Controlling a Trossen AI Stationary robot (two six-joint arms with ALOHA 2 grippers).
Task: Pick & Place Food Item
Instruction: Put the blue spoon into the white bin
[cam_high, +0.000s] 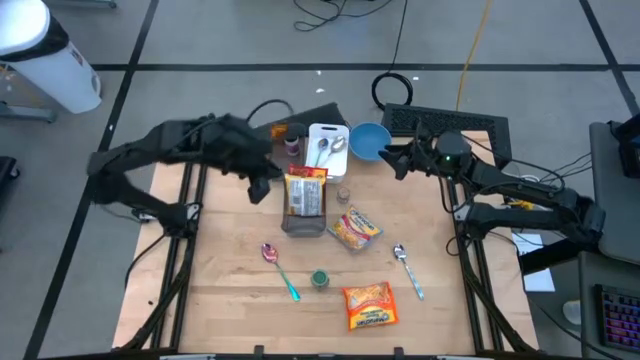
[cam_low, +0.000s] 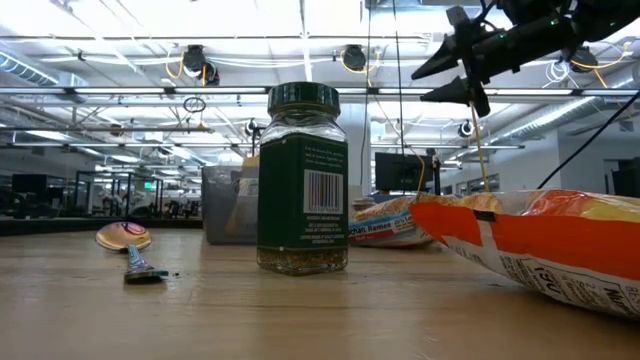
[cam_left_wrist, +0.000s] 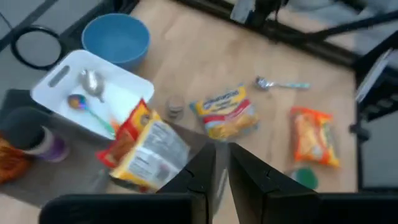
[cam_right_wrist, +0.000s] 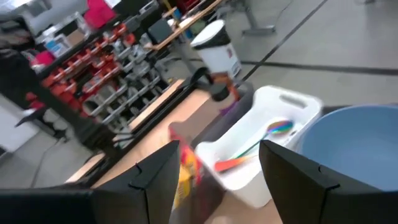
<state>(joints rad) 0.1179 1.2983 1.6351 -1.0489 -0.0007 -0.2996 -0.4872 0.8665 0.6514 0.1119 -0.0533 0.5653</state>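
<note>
Noodle packet (cam_high: 369, 306) near edge: light, crinkly, slippery, best pinched at a seam; left gripper (cam_high: 262, 186) nearly closed, empty; right gripper (cam_high: 399, 160) open.

Four cams: one overhead, one at tabletop level, one per wrist.

High: slanting down, far, whole table (cam_high: 230, 290). Low: level across wood, very close to spice jar (cam_low: 303, 180), facing room. L wrist: peers past own pincer (cam_left_wrist: 221, 167), white bin (cam_left_wrist: 124, 84) and blue bowl (cam_left_wrist: 115, 38) ahead of fingertips. R wrist: looks past own pincer (cam_right_wrist: 221, 163) at same bin and bowl, close; both shared w/ high.
</note>
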